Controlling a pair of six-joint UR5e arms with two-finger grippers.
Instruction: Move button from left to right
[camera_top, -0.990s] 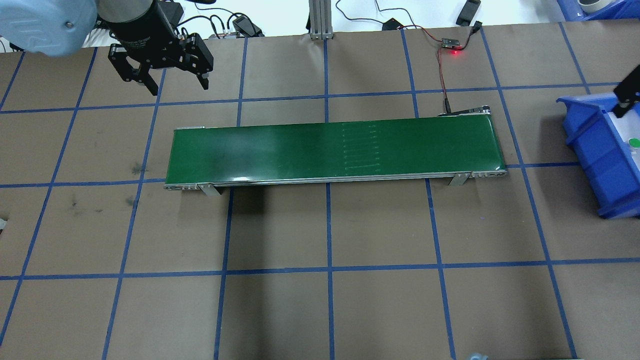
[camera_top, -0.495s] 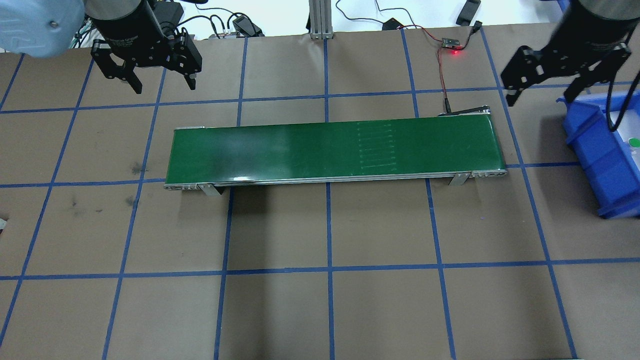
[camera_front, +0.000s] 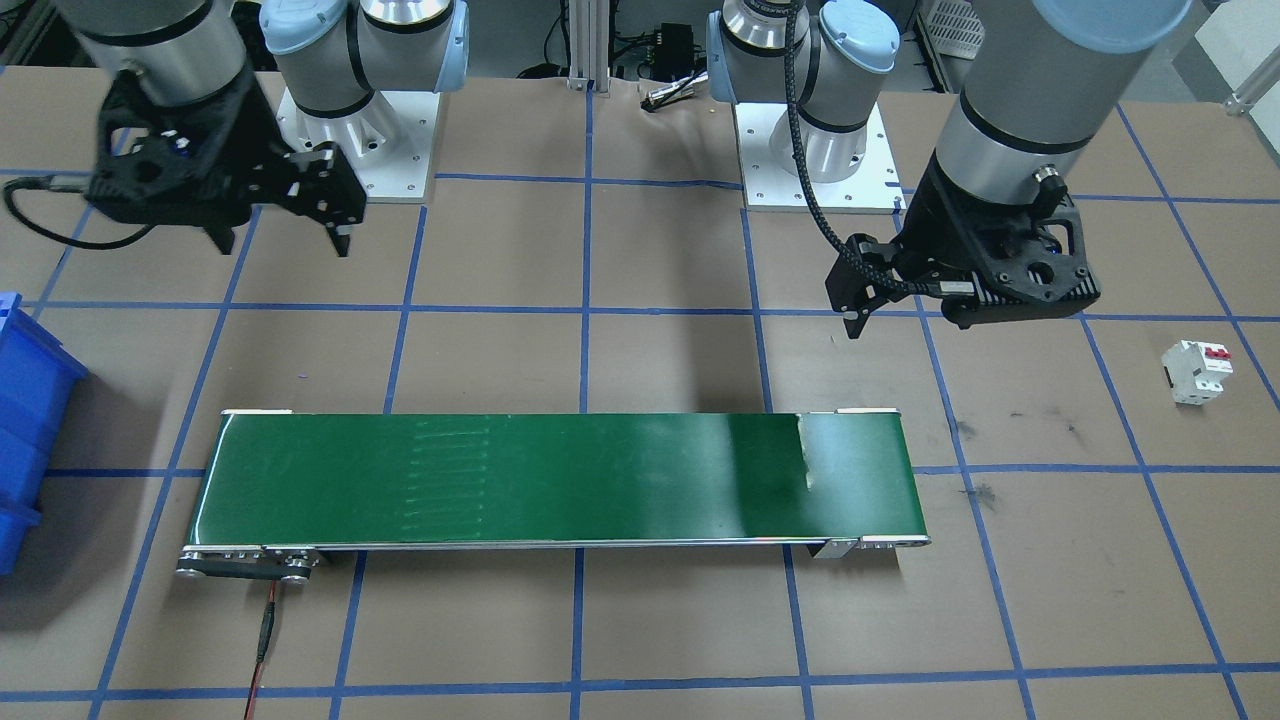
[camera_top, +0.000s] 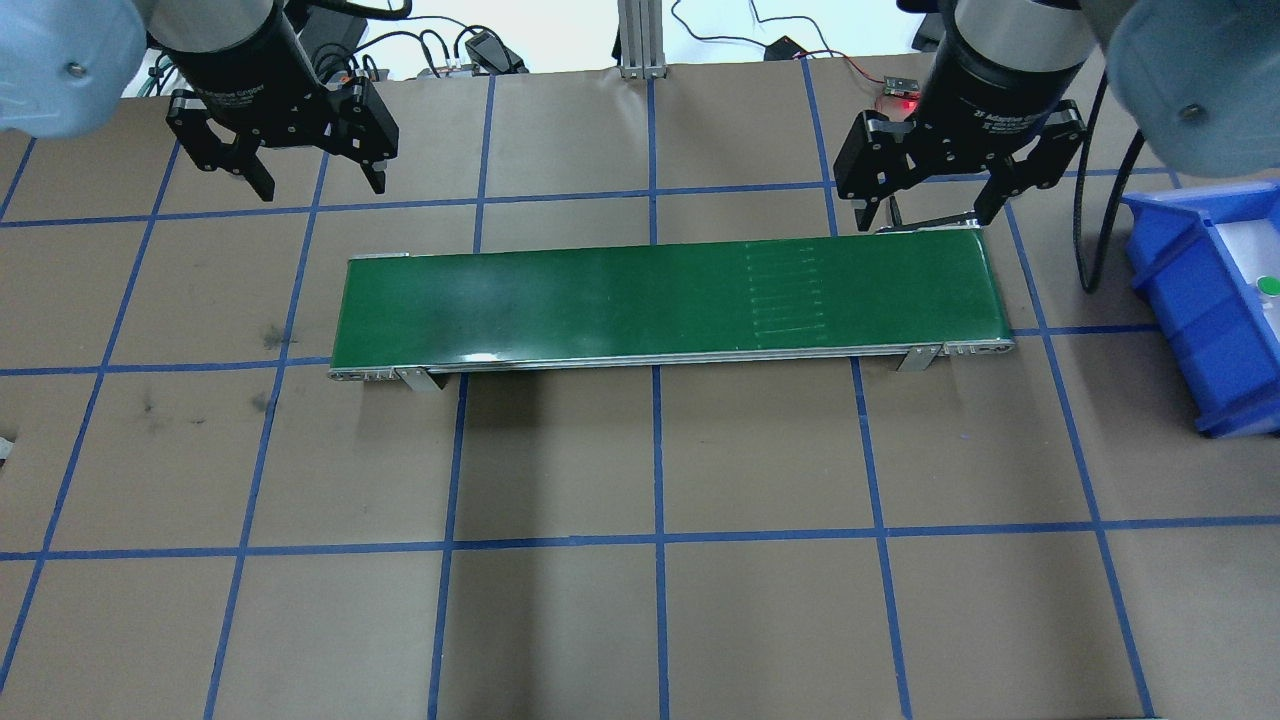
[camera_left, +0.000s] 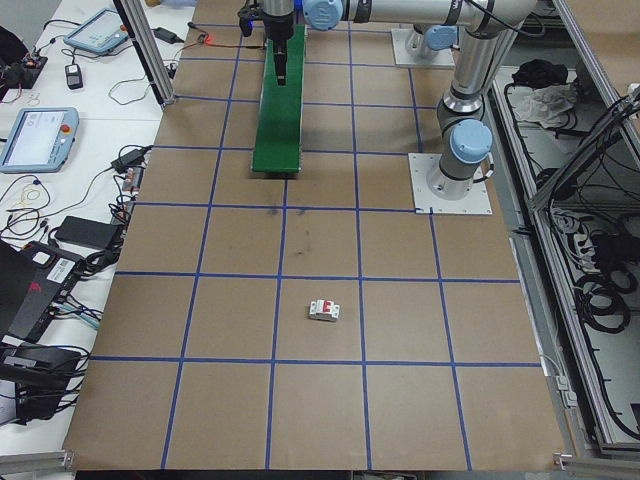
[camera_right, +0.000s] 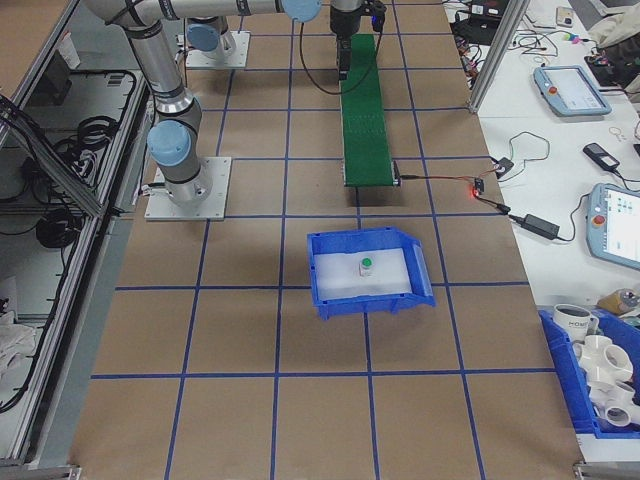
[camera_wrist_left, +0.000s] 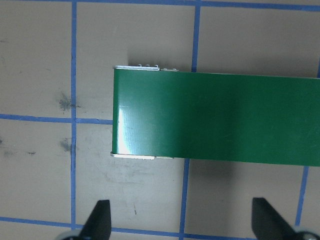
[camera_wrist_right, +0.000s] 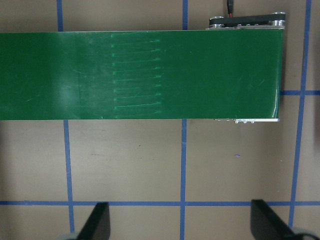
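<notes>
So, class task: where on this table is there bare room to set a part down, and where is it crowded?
Free: the wide brown paper on the near side of the green conveyor belt, and the belt's own top. Crowded: the far side, where the left gripper and right gripper hang open, and the blue bin, which holds the button.
</notes>
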